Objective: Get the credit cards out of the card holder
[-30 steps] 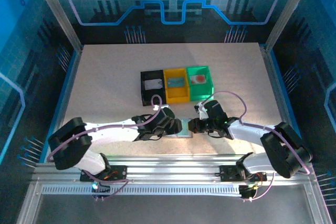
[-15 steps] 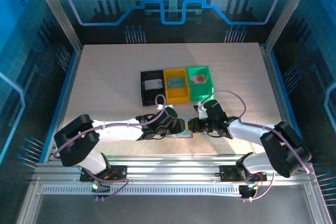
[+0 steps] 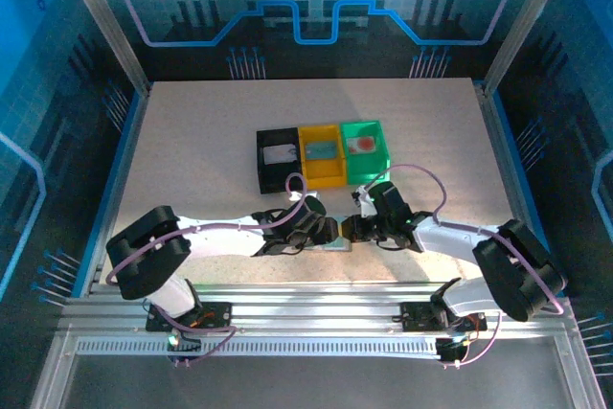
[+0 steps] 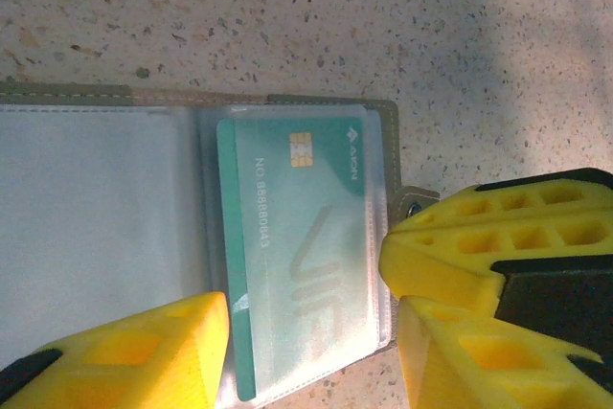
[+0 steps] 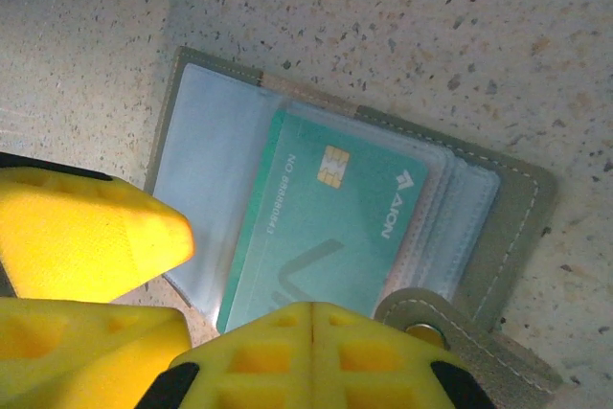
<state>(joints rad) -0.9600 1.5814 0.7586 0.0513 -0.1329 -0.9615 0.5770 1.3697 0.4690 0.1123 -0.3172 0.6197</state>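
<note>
From where I sat, the card holder lay open and flat on the table, its pockets facing up, and both arms met over it. The left gripper came in from the holder's left side with its jaws apart. One finger sat over the clear sleeve in the middle of the holder, and the other hung just off the holder's outer edge. The pocket between them held a green card, chip uppermost, tucked inside its transparent cover. I could not tell whether either finger touched the pocket.

The right gripper reached in from the holder's right side with its two fingertips pressed tight together. They rested at the holder's edge, right against the tab clasp, which stuck out past the middle of that edge with its snap showing. I could not tell whether anything was pinched between the tips.

Three bins stood in a row beyond the holder, on its far side and well apart from it. The black bin was the one off to the holder's left and held a white card. The yellow bin, nearly straight behind the holder, held a bluish card. The green bin, off to its right, held a pale card with a red mark.
</note>
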